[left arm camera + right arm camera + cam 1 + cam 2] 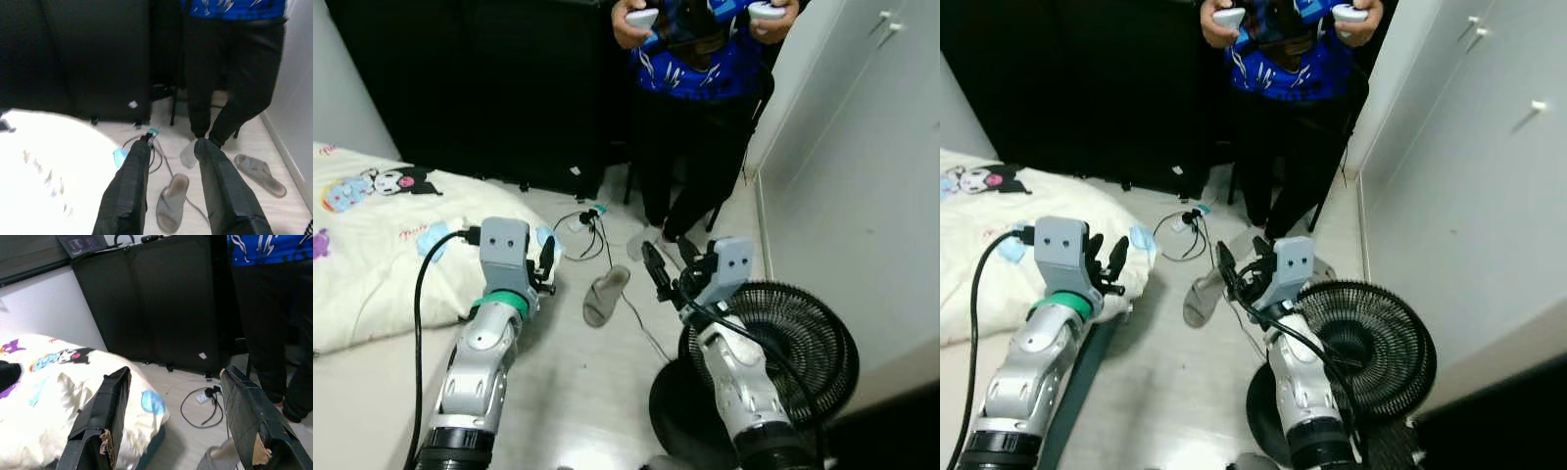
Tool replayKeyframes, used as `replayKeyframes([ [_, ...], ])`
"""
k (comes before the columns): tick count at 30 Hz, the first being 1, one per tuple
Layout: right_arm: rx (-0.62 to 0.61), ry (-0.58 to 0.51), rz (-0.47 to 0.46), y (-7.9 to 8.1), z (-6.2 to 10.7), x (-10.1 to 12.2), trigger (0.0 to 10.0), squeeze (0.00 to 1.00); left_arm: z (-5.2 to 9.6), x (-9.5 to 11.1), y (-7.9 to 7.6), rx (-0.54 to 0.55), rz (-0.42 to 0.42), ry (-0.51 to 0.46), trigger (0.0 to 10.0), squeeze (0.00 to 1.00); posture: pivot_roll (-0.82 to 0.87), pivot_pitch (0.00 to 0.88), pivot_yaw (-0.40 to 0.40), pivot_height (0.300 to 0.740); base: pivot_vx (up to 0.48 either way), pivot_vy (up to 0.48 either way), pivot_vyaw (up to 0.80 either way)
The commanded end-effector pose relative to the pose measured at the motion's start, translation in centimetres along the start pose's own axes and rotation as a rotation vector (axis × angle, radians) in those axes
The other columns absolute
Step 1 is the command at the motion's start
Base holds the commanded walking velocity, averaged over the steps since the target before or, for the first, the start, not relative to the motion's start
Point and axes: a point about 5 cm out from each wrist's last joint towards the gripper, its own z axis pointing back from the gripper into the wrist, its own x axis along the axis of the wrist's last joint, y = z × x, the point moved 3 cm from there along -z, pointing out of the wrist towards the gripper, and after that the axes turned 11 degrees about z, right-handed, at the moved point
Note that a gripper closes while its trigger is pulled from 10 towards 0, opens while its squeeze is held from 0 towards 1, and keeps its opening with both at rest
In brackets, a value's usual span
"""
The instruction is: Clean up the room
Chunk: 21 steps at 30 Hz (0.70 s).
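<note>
- Both arms are raised over the floor (568,392), between the bed (372,255) and the fan (783,343).
- Left gripper (168,161) hovers beside the bed's edge, jaws parted a little, holding nothing.
- Right gripper (171,401) hangs in the air next to the fan, jaws spread wide, empty.
- A grey slipper (605,294) lies on the floor between the two grippers, touched by neither.
- A second slipper (259,169) lies near the wall.
- A cable (587,230) coils on the floor just beyond the first slipper.
- A person (700,98) stands further back, holding two white controllers (641,18).
</note>
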Motion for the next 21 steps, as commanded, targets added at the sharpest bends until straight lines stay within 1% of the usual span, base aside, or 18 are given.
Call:
replayKeyframes([
  [1,0.002,0.02,-0.005,0.24,0.23,-0.54,10.0,0.0,0.22,-0.53,0.13,0.006,0.002,0.022,10.0,0.0,0.01,0.0,0.025,0.724,0.439,0.0,0.77],
  [7,-0.004,0.027,-0.005,0.18,0.18,-0.67,10.0,0.0,0.12,-0.49,0.1,0.004,0.0,0.024,10.0,0.0,0.01,0.0,0.031,0.724,0.432,0.0,0.72],
  [16,0.0,0.022,-0.019,0.33,0.2,-0.65,10.0,0.0,-0.08,-0.5,0.34,0.015,-0.012,0.035,10.0,0.0,0.0,0.0,0.038,0.724,0.0,0.0,0.0],
  [20,0.022,0.023,-0.03,0.77,0.29,-0.77,10.0,0.0,-0.01,-0.62,0.49,0.015,-0.023,0.039,10.0,0.0,0.0,0.0,0.04,0.724,0.0,0.0,0.0],
  [21,0.033,0.027,-0.035,1.02,0.4,-0.92,10.0,0.0,0.13,-0.79,0.53,0.008,-0.037,0.044,10.0,0.0,0.0,0.0,0.04,0.724,0.0,0.0,0.0],
])
